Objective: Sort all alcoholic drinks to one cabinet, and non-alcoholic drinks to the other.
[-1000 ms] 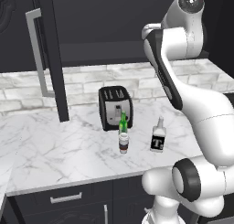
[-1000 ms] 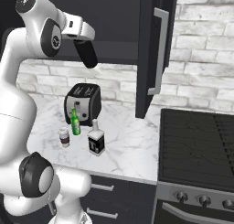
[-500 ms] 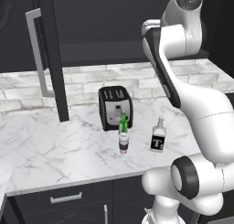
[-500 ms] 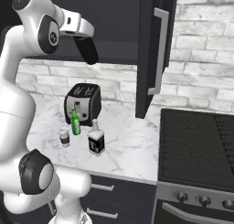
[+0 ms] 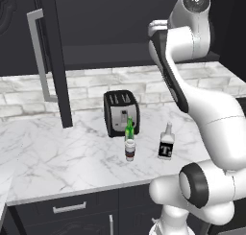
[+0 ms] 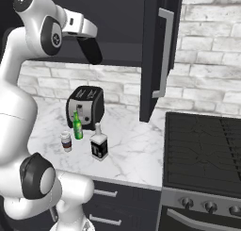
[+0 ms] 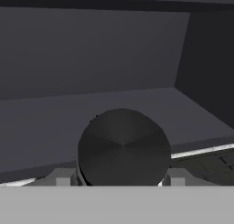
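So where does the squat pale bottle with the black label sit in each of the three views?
Left base view: squat pale bottle on the marble counter, right of the coffee cup, in front and right of the toaster.
Right base view: bottle right of the cup and green beer bottle, in front of the toaster.
Hand view: not in it.
Shared landmark: the toaster.

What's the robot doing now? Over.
Jaws shut on the black flask, up inside the open cabinet. Beer bottle, coffee cup, pale bottle wait on counter. Nothing blocking.
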Controlling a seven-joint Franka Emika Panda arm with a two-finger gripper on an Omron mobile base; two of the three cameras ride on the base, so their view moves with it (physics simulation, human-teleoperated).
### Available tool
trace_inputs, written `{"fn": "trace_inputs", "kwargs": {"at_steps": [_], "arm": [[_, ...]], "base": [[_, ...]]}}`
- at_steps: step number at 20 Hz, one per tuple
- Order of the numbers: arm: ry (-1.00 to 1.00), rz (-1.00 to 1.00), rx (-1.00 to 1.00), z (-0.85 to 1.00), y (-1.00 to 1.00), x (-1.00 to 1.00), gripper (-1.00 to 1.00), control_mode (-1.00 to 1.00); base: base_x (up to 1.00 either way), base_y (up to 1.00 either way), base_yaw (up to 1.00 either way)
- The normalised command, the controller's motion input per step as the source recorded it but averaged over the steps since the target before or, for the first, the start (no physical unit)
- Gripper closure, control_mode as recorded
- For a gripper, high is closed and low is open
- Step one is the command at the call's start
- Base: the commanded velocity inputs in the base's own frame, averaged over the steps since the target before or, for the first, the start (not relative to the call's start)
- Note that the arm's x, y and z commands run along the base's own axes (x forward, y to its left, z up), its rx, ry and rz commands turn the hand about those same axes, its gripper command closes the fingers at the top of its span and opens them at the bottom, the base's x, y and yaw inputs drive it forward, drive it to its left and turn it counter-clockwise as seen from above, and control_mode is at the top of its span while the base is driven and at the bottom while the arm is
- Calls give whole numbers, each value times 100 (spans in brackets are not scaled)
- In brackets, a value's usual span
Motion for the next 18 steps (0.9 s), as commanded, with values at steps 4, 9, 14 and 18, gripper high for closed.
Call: {"fn": "trace_inputs", "kwargs": {"at_steps": [4,9,14,18], "arm": [[0,-1,0,1,0,10,100,-100],[0,-1,0,2,0,13,100,-100],[0,0,0,4,0,15,100,-100],[0,0,0,2,0,21,100,-100]], "base": [[0,0,0],[0,0,0],[0,0,0],[0,0,0]]}}
